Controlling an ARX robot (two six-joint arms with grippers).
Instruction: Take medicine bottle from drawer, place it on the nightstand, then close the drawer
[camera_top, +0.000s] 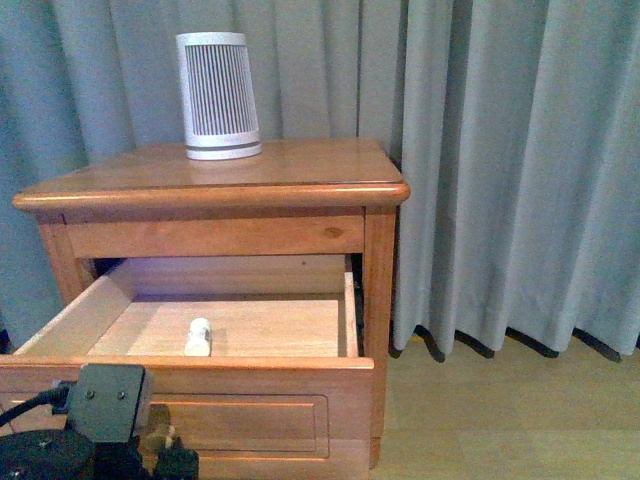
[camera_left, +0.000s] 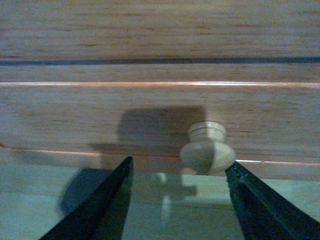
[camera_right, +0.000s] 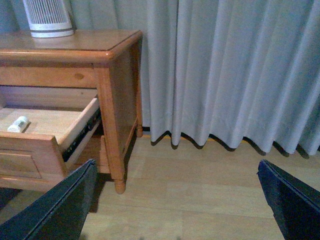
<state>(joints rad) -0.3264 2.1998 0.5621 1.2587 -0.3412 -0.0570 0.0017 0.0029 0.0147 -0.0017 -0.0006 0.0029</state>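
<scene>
One small white medicine bottle (camera_top: 198, 337) lies on its side on the pale bottom of the drawer (camera_top: 190, 366), near its front. The drawer stands pulled out of the nightstand (camera_top: 300, 172). The bottle is too small for me to read any label. One round knob (camera_left: 207, 150) on the drawer front sits between the spread fingers of my left gripper (camera_left: 180, 163), just beside one of them; whether it touches, I cannot tell. My right gripper (camera_right: 176, 162) hangs wide apart, holding nothing, over the wooden floor (camera_right: 200, 200). One ribbed white-grey cylinder (camera_top: 217, 95) stands on the nightstand's top, with a grey curtain (camera_top: 500, 170) behind.
</scene>
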